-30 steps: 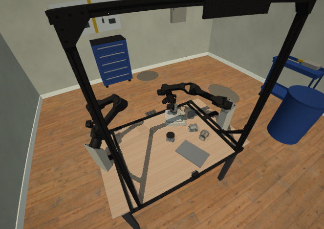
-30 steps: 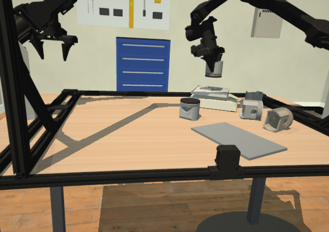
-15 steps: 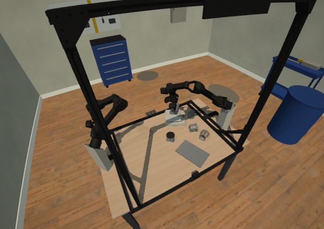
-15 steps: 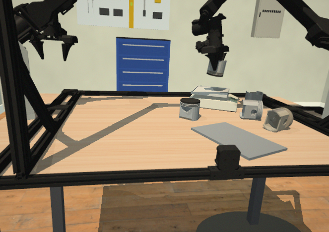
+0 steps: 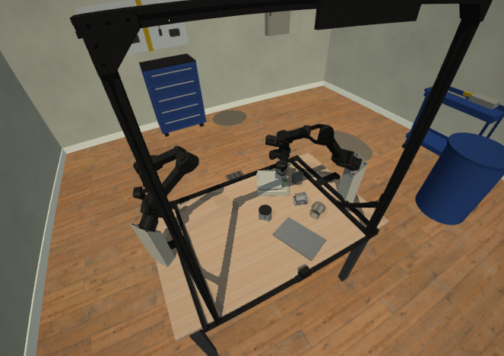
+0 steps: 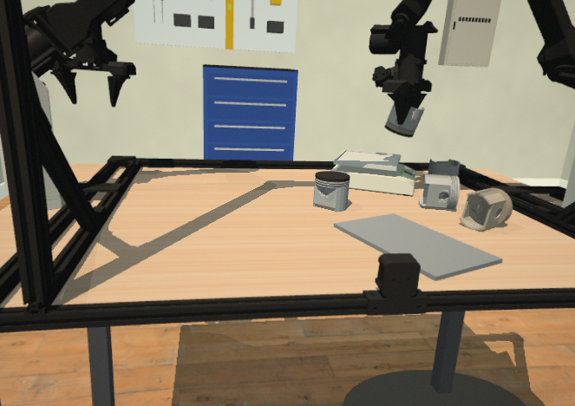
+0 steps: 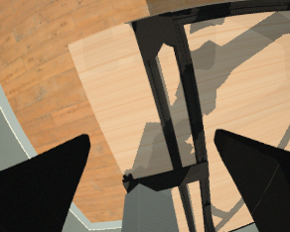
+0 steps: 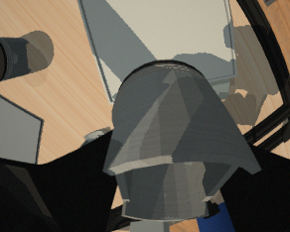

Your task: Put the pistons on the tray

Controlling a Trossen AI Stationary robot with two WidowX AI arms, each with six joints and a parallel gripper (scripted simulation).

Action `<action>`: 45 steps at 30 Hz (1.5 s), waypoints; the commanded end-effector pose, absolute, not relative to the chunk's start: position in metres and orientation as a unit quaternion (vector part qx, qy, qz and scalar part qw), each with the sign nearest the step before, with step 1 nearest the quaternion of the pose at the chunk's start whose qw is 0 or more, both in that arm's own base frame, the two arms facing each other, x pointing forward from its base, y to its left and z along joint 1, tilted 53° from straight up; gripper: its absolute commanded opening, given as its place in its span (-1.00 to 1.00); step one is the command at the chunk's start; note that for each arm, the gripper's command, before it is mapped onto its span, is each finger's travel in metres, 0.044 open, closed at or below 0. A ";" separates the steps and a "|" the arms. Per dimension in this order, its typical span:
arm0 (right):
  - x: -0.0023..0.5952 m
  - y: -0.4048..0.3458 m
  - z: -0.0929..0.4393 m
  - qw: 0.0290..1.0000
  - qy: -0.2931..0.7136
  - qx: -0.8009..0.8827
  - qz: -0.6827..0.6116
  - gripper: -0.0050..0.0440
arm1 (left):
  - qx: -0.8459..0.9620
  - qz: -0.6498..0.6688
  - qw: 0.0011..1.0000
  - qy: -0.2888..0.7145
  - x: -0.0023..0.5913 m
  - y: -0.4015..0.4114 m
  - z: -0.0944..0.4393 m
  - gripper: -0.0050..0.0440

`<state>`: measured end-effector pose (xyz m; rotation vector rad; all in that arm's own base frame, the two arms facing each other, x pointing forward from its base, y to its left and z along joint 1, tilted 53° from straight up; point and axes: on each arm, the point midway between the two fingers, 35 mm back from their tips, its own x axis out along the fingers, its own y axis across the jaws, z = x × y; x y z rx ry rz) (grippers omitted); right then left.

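My right gripper [image 6: 401, 119] [image 8: 165, 132] is shut on a grey piston [image 6: 410, 125] [image 8: 159, 109], holding it tilted, dark crown down, in the air above the scale. A dark-crowned piston [image 5: 264, 214] [image 6: 330, 195] [image 8: 19, 57] stands upright left of the scale. Two pistons lie on their sides: one [image 5: 300, 198] [image 6: 434, 191] near the scale, one [image 5: 316, 209] [image 6: 486, 209] nearer the right rail. A darker piston [image 5: 297, 176] [image 6: 443, 166] is right of the scale, partly hidden. The flat steel tray [image 5: 298, 237] [image 6: 417, 244] [image 8: 15, 129] lies bare on the bench. My left gripper [image 6: 94, 104] [image 7: 153, 138] is open and empty, high over the left side.
The pale scale [image 5: 272, 193] [image 6: 374, 183] [image 8: 204, 25] stands at the bench's back, no piston on its pan. Black frame rails border the bench, with upright posts at the corners. A small black block [image 5: 303, 270] [image 6: 397, 275] sits on the front rail near the tray.
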<state>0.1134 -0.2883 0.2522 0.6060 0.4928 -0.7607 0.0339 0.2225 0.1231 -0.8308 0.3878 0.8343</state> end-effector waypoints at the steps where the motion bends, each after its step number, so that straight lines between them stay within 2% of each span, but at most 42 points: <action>1: 0.108 -0.273 0.243 0.859 0.227 0.280 -0.364 -0.15 | -0.389 0.390 0.815 0.181 0.034 0.222 0.123 1.00; 22: 0.089 -0.216 0.182 0.859 0.227 0.280 -0.364 -0.15 | -0.389 0.390 0.815 0.181 0.034 0.222 0.123 1.00; 36: 0.051 -0.275 0.189 0.792 0.155 0.435 -0.400 -0.15 | -0.389 0.390 0.815 0.181 0.034 0.222 0.123 1.00; 45: 0.032 -0.304 0.193 0.777 0.142 0.461 -0.405 -0.15 | -0.389 0.390 0.815 0.181 0.034 0.222 0.123 1.00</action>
